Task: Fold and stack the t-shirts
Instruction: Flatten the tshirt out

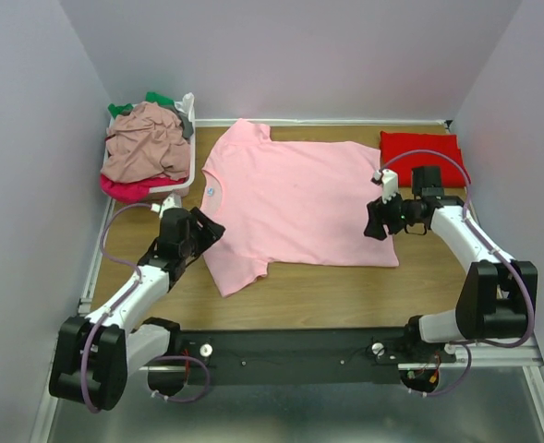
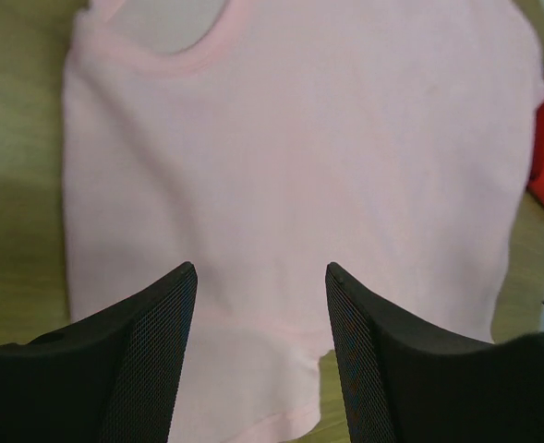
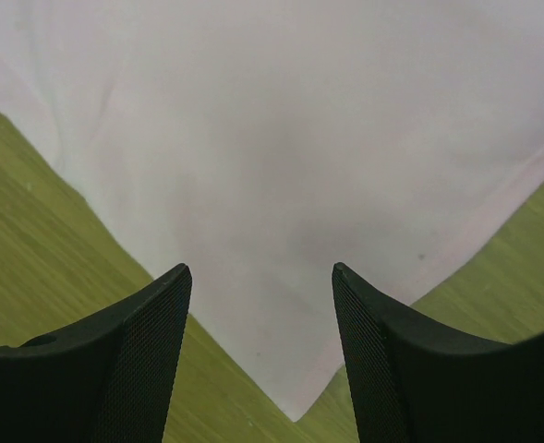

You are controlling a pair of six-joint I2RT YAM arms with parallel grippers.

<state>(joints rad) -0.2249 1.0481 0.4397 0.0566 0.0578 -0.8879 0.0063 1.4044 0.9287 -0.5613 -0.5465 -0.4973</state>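
Hovering over pink t-shirt | left tool apart above sleeve | right tool apart above hem corner

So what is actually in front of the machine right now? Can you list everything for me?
pink t-shirt: one, light pink, spread flat mid-table
red t-shirt: one, bright red, folded, far right corner
basket: one, white, far left corner
dusty rose shirt: one, crumpled, top of the basket's heap
magenta shirt: one, under it, near side of the basket
green shirt: one, at the back of the basket, mostly hidden
table: one, wood brown, under everything
left gripper: one, black, open, over the pink t-shirt's left side
right gripper: one, black, open, over that shirt's near right corner
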